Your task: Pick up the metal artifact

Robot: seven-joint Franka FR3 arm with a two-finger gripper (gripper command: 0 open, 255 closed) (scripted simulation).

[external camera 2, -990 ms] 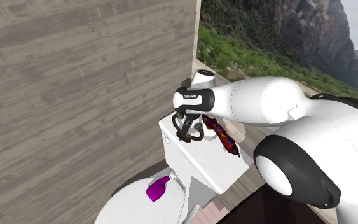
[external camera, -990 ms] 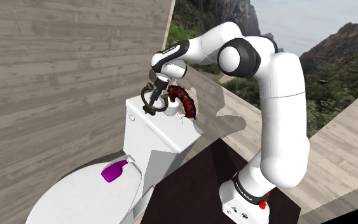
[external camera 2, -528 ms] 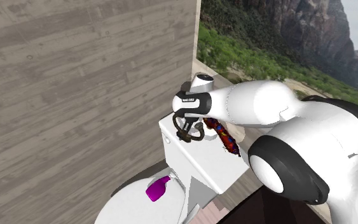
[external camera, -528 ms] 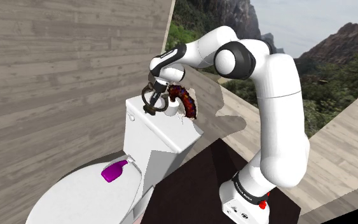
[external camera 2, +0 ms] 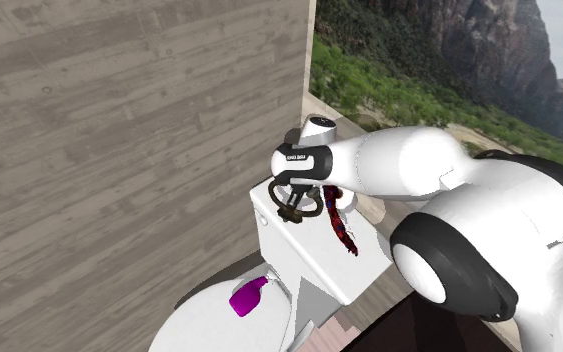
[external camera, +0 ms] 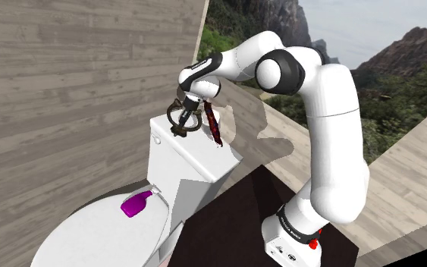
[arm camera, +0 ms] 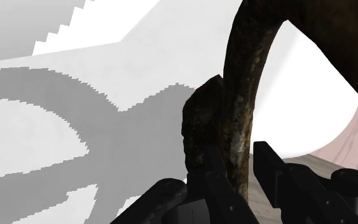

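The white arm (external camera: 333,136) shows rounded segments, dark joints, black lettering near its base and a black 2-finger gripper (external camera: 181,123).

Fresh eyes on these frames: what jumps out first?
The big white arm reaching over a white toilet tank, its black gripper clasping a dark, looped metal artifact at the tank top. Next, a red-and-dark mottled object beside the gripper, and a purple spray bottle lying on the toilet lid below.
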